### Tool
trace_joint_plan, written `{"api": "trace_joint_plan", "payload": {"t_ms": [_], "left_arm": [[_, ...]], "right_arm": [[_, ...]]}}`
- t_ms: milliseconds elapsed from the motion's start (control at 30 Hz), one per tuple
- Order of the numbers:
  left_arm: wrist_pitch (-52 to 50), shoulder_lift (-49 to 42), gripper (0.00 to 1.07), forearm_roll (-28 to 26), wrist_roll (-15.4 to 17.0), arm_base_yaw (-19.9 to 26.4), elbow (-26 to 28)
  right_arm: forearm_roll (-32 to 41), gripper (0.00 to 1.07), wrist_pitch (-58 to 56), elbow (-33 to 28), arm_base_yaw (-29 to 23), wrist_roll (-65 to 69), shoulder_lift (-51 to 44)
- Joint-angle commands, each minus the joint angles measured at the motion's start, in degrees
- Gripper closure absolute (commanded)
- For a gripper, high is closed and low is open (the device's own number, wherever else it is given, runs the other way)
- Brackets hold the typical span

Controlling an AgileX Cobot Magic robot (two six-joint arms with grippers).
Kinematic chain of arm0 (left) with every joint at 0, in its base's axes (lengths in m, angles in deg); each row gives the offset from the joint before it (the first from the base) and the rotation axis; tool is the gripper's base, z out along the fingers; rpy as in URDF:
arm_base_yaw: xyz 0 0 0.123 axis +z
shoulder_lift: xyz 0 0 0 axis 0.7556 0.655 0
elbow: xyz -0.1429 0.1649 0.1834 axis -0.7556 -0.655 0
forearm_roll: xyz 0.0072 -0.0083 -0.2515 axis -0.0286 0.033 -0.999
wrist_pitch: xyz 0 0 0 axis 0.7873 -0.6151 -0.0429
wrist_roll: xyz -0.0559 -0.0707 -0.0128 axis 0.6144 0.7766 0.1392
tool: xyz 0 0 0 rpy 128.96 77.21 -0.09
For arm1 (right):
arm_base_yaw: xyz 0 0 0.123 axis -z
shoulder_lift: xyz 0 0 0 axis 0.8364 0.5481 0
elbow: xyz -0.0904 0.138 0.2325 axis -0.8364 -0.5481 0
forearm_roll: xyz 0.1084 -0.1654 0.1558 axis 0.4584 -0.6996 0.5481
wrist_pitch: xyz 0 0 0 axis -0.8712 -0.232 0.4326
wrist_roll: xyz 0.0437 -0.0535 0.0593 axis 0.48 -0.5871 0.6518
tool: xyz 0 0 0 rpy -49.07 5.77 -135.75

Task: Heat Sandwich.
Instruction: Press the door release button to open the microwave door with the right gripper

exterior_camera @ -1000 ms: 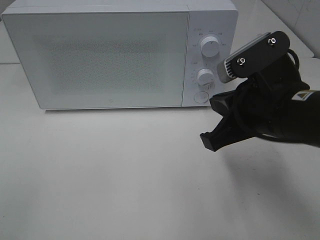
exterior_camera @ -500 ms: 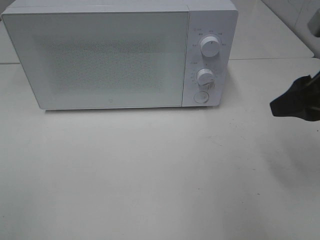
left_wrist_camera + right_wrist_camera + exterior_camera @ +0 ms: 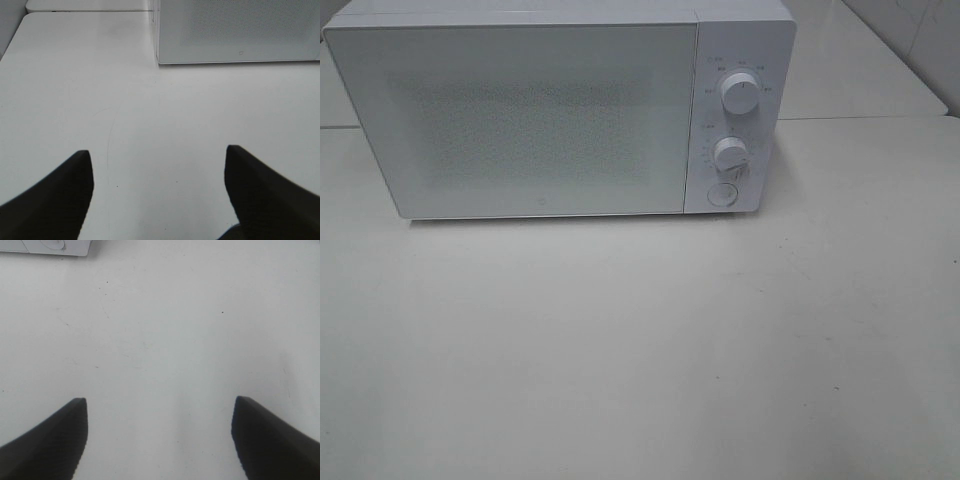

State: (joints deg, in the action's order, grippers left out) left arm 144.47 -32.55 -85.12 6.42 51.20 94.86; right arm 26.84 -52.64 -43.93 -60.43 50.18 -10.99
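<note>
The sandwich is out of view. A white microwave [image 3: 540, 110] stands at the back of the white table [image 3: 640, 350] with its door shut and two dials [image 3: 741, 93] on its right panel. Neither arm appears in the exterior high view. In the left wrist view my left gripper [image 3: 159, 155] stands open over bare table, with the microwave's lower corner [image 3: 235, 35] ahead of it. In the right wrist view my right gripper [image 3: 160, 407] is open wide over bare table, nothing between its fingers. A bit of the microwave's base [image 3: 45, 247] shows at that frame's edge.
A round button [image 3: 721, 194] sits below the dials. A second white tabletop [image 3: 850, 70] lies behind the microwave on the right, with a seam between the two tables.
My right arm has pulled back from the microwave's dial panel to the right and left the exterior high view. Its gripper has gone from shut to open. The left gripper has not moved.
</note>
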Motion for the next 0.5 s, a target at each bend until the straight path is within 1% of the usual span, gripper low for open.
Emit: {"api": "trace_joint_plan", "payload": {"t_ms": [33,233,333,367,467,500], "left_arm": [[-0.63,-0.97,0.37,-0.40,0.34,0.17,0.00],[-0.63,-0.92,0.37,-0.40,0.34,0.17,0.00],[-0.63,-0.92,0.37,-0.40,0.34,0.17,0.00],[-0.63,-0.92,0.37,-0.40,0.34,0.17,0.00],[-0.63,-0.92,0.37,-0.40,0.34,0.17,0.00],[-0.63,-0.92,0.37,-0.40,0.34,0.17,0.00]], "right_arm": [[0.97,0.32,0.34,-3.72,0.23,0.06,-9.45],[1.15,0.32,-1.26,-3.09,0.23,0.23,-17.88],[1.15,0.32,-3.95,-2.06,0.23,1.03,-19.77],[1.15,0.32,-6.76,-1.26,0.23,1.43,-21.20],[0.23,0.32,-12.09,-1.66,0.23,1.43,-23.78],[0.23,0.32,-12.09,-1.66,0.23,1.43,-23.78]]}}
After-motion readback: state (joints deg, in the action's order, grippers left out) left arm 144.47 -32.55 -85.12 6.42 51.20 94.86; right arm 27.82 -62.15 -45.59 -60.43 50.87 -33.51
